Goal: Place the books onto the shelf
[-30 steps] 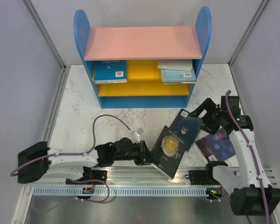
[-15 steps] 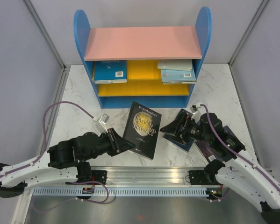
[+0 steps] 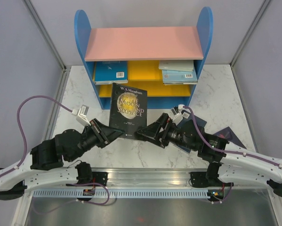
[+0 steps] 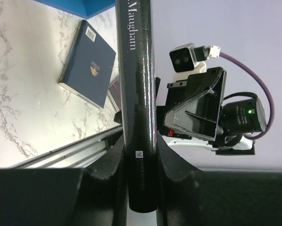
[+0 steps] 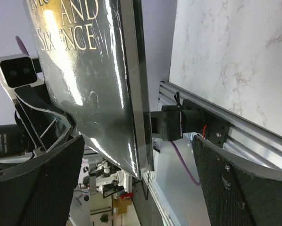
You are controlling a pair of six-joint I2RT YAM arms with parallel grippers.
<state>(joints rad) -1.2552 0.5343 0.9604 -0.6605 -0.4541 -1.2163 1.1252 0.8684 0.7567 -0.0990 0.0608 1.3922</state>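
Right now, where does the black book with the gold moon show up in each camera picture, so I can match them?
Top external: the black-and-gold book is in the centre, its cover facing the camera, in front of the shelf.
Left wrist: the book is seen edge-on, its spine running up the middle.
Right wrist: the book shows its glossy cover, filling the upper left.
Shared landmark: the marble table.

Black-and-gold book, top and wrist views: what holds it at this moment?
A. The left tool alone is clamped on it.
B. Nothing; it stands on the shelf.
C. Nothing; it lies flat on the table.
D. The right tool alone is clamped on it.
A: the left tool is shut on the spine end of the black-and-gold book, while the right tool has its jaws wide open around the book's edge without pinching it.
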